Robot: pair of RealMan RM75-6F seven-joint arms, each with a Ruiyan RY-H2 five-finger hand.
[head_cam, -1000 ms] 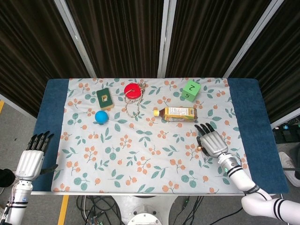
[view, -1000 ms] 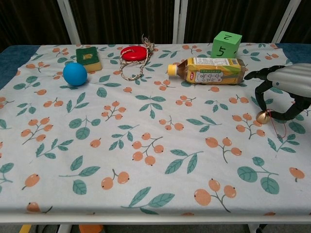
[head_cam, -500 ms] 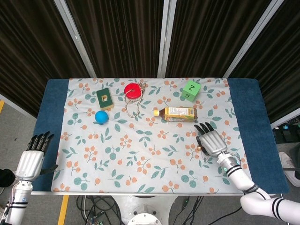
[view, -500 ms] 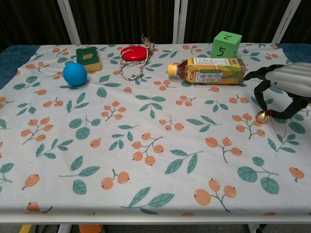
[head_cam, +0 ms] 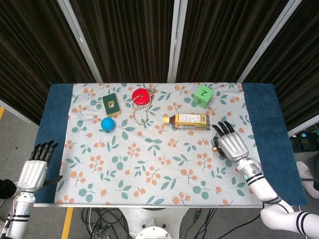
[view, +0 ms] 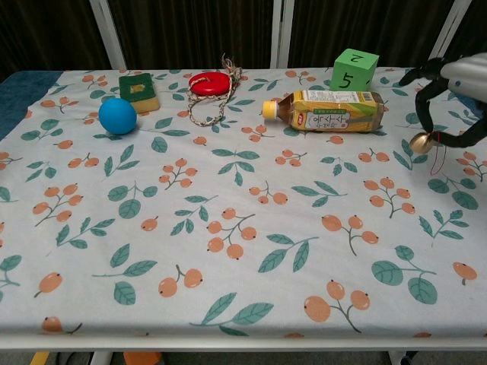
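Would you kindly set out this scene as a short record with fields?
right hand: pinches a small gold bell clear of the cloth; a red cord hangs from it
left hand: off the table's left edge, fingers straight, holding nothing
nearest thing: tea bottle, lying on its side
behind it: green number cube
far left: blue ball, green sponge, red disc with rope

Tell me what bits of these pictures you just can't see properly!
- Right hand: cut off by the chest view's right edge; only its fingers and part of its silver back show, pinching the small gold bell.
- Bell in the head view: mostly hidden under that hand.
- Left hand: outside the chest view.
- Bottle label: print too small to read.
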